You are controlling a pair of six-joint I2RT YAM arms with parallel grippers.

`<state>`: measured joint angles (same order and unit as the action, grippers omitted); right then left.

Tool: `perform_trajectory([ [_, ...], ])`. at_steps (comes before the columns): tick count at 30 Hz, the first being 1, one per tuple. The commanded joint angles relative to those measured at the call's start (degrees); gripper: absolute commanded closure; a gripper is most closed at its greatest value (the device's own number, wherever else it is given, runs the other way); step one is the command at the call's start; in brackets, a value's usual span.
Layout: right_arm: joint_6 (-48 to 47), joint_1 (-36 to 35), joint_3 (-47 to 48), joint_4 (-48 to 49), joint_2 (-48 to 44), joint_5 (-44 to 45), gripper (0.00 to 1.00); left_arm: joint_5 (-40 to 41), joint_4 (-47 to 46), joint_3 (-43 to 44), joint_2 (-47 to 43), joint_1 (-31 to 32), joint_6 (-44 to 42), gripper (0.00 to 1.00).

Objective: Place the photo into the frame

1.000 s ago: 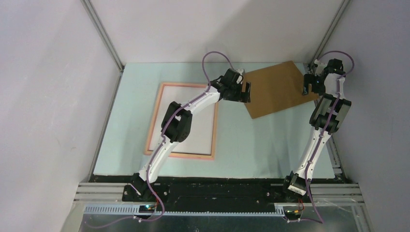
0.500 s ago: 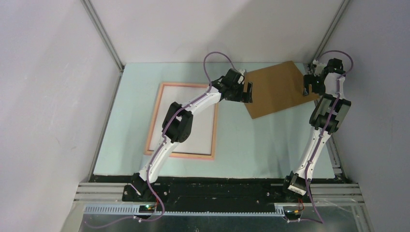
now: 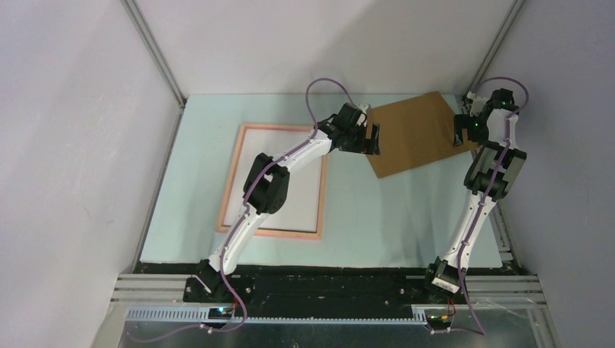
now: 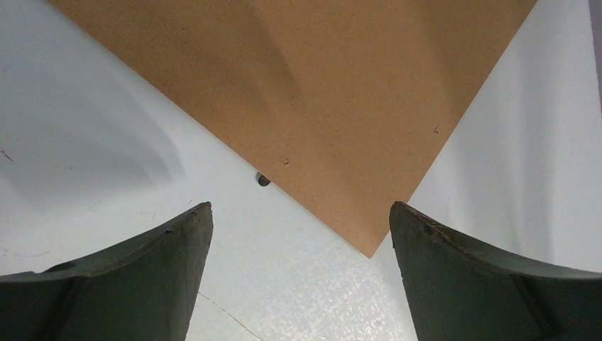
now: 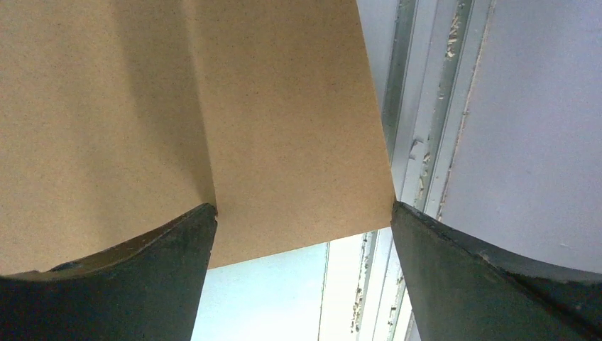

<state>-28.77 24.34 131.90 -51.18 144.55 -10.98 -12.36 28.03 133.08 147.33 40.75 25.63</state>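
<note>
1. We're seeing the left gripper (image 3: 375,138) nudging a touch rightward vs 1 s ago. Its fingers (image 4: 142,270) are standing apart, holding nothing, w/ the backing board (image 3: 417,134) corner lying betw. them.
2. The right gripper (image 3: 460,133) is barely shifting; its fingers are apart too, hovering over the board's right edge.
3. We're judging that the photo (image 3: 297,203) is lying white back up inside the frame (image 3: 230,181), well apart from both grippers, so the board prob. goes on next.
4. The board's right edge is sitting just beside the side rail (image 5: 419,142), which is leaving the R arm tight. Open table (image 3: 391,217) is lying betw. board and frame.
</note>
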Motion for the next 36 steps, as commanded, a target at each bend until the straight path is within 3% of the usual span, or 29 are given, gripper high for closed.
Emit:
perform_trajectory([
  [1, -1.2, 0.2, 0.7, -2.2, 0.9, 3.2, 0.01, -1.3, -1.1, 1.5, -1.3, 0.4, 1.1, 0.02],
  [21, 5.0, 2.6, -10.4, 4.7, -5.9, 5.1, 0.0, -1.4, -1.1, 0.9, -1.5, 0.3, 0.4, 0.02],
  [36, 8.2, 2.9, -5.9, 1.3, -2.8, 2.5, 0.01, -1.9, -1.1, 0.8, -1.9, 0.4, 0.4, 0.02],
])
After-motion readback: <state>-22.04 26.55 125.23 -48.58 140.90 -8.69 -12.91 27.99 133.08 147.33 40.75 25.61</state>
